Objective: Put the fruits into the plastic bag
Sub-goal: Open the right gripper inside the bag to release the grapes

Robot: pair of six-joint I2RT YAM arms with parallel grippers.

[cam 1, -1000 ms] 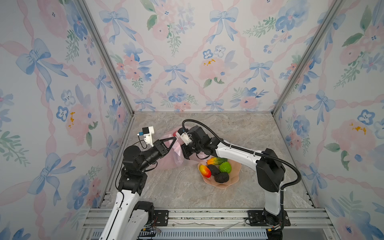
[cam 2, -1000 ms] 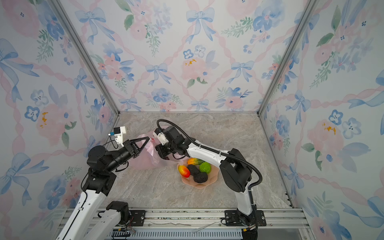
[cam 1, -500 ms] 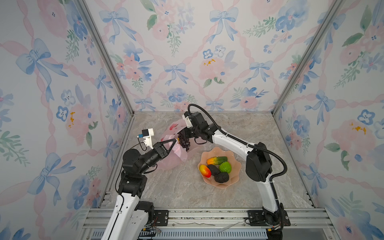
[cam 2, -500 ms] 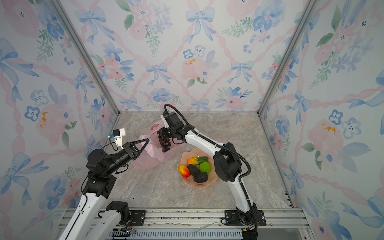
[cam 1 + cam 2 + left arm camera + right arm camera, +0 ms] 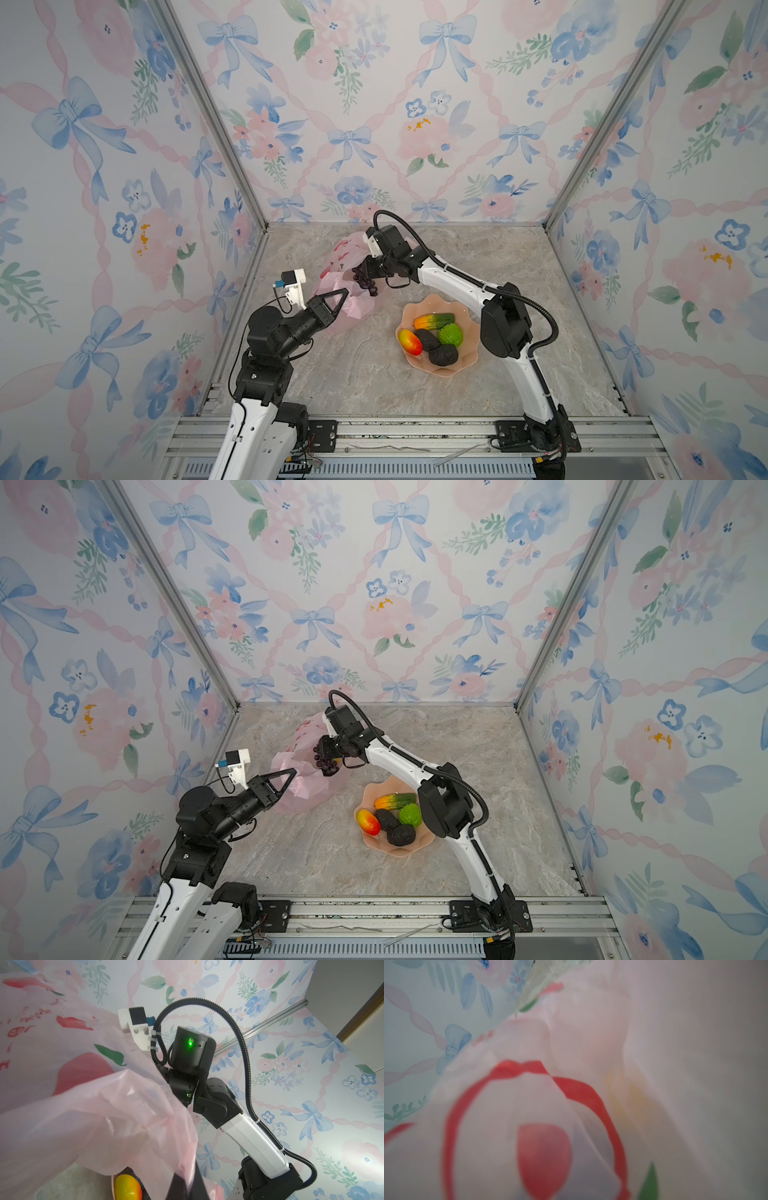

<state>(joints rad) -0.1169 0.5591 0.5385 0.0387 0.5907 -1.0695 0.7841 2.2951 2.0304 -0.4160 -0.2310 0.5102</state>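
The left claw (image 5: 343, 293) is clamped shut on a fold of the bag (image 5: 338, 259), lifting the thin pink film off the table (image 5: 365, 374), apparently so the mouth gapes towards the other arm. The right claw (image 5: 366, 271) reaches across the middle, pinched on the grapes (image 5: 365, 283), which hang at the raised edge of the bag in both top views (image 5: 326, 764). Whether the bunch is past the rim cannot be told. The right wrist view shows mostly blurred pink film (image 5: 591, 1043), so that camera sits close against the bag.

Five fruits wait in the bowl (image 5: 462, 362), near the bag but apart from it: papaya (image 5: 434, 321), mango (image 5: 409, 341), green fruit (image 5: 450, 334) and two avocados (image 5: 444, 355). Most of the job looks undone. The limp film could sag shut if the left grip slips.
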